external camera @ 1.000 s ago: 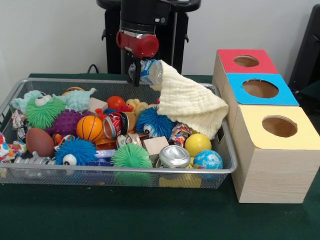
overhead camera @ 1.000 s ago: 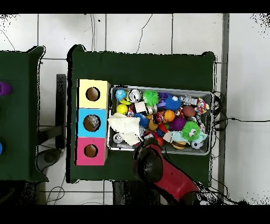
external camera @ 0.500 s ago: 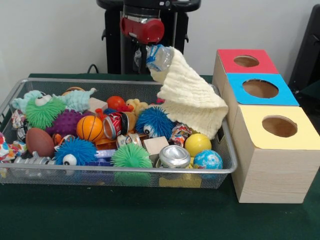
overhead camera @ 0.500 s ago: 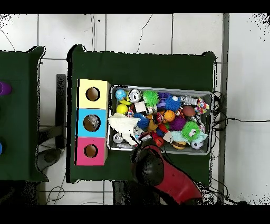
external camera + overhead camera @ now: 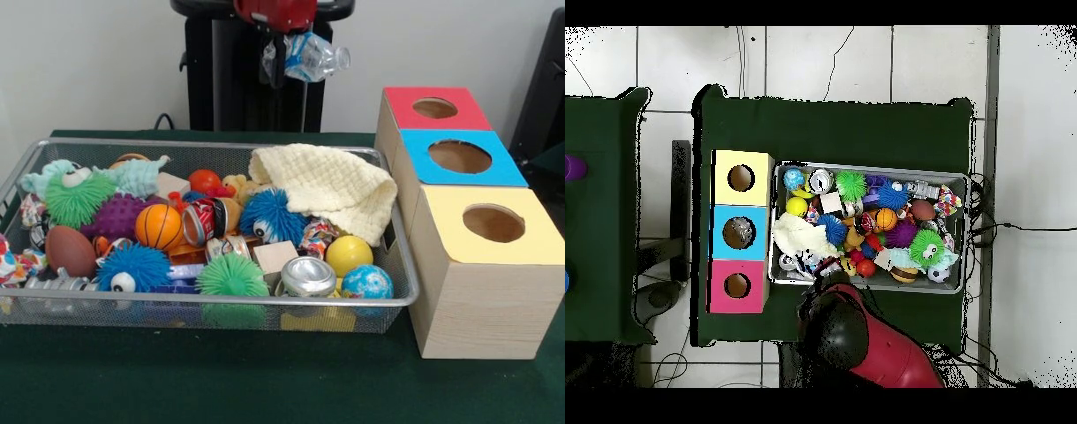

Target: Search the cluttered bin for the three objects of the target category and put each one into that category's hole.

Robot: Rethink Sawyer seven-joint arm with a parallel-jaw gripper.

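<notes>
Gripper (image 5: 281, 64) is clamped on one end of a crushed plastic bottle (image 5: 311, 56), held high above the back rim of the wire bin (image 5: 402, 291). Bottle's long axis runs roughly level, free end pointing toward the boxes. In the front view all three holes lie to the bottle's right and lower: red box (image 5: 434, 108) nearest, then blue box (image 5: 459, 156), yellow box (image 5: 493, 223) farthest. Which hole fits the bottle can't be told. Cream cloth (image 5: 331, 187) lies draped in the bin's box-side corner, clear of the bottle.
</notes>
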